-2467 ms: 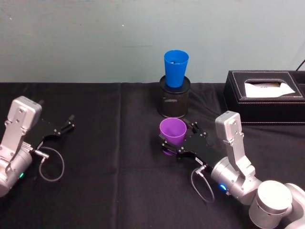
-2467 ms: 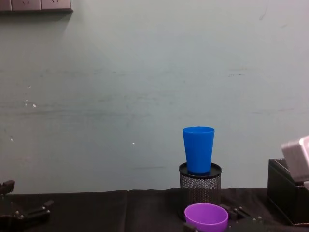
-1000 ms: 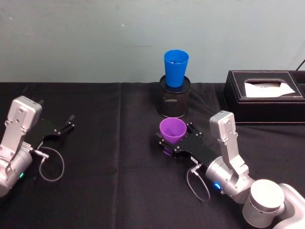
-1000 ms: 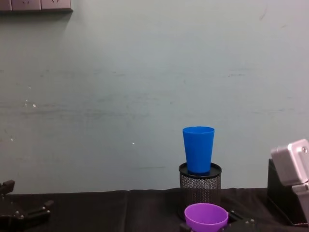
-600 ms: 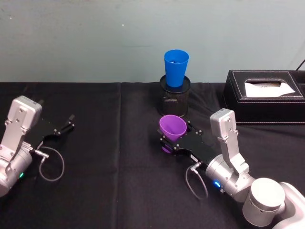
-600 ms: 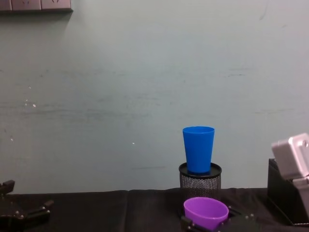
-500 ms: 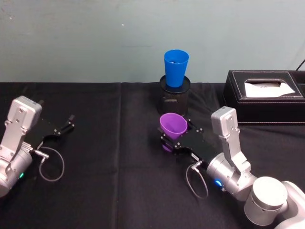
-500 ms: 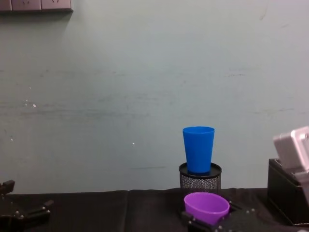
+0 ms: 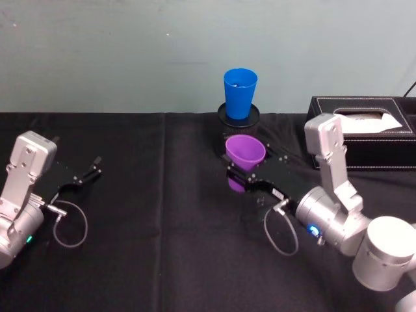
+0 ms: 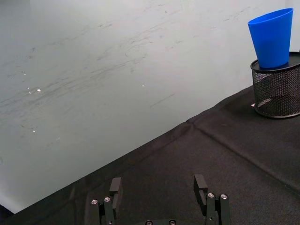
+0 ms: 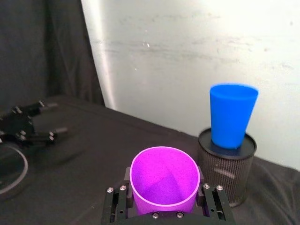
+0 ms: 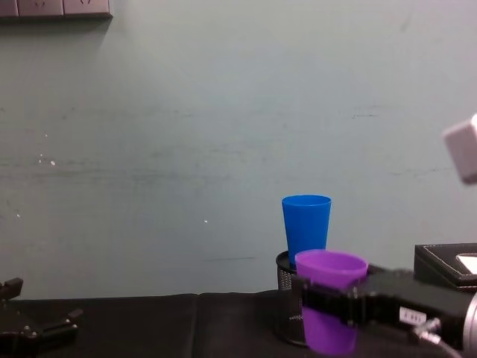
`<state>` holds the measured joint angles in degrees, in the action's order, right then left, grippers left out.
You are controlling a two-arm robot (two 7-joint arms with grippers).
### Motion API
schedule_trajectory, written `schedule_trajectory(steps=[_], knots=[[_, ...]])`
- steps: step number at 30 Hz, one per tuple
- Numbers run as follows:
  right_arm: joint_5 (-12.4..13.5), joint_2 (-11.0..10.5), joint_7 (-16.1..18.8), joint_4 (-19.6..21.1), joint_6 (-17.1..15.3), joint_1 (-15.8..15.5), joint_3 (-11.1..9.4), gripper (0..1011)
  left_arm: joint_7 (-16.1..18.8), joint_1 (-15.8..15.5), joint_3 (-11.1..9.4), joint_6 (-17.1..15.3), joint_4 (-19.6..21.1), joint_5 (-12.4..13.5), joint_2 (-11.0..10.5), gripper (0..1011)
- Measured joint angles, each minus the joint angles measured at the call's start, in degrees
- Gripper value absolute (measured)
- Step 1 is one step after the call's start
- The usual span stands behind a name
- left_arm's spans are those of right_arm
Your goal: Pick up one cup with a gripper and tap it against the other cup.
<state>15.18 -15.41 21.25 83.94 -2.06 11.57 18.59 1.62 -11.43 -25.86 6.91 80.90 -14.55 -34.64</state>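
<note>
While clamping the purple smooth plastic tumbler [image 9: 245, 153] in the right black flat-jawed gripper [image 9: 243, 175]: mid-carry.
Next: raise, then tap against bright blue plastic tumbler [image 9: 240, 93]; left gripper [image 9: 88, 173] parked, jaws apart.

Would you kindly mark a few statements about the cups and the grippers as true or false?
1. The right gripper is shut on the purple cup. True.
2. The blue cup stands directly on the table. False: it stands on top of the black mesh pot.
3. The left gripper holds the blue cup. False: its fingers are open and empty, low at the table's left.
4. The purple cup is held mouth up. True.
5. The two cups are touching. False: the right wrist view shows a gap between them.
</note>
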Motion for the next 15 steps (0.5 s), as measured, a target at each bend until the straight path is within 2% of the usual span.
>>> schedule_trajectory(steps=[6,15], knots=[[1.67,-1.45,0.41,3.84,-1.31,-0.85,-0.1,723,0.0,0.0,0.0,0.0,0.0,0.0,0.0,1000],[2.35,-2.41,0.12,5.3,-1.55,-1.32,0.38,723,0.0,0.0,0.0,0.0,0.0,0.0,0.0,1000]])
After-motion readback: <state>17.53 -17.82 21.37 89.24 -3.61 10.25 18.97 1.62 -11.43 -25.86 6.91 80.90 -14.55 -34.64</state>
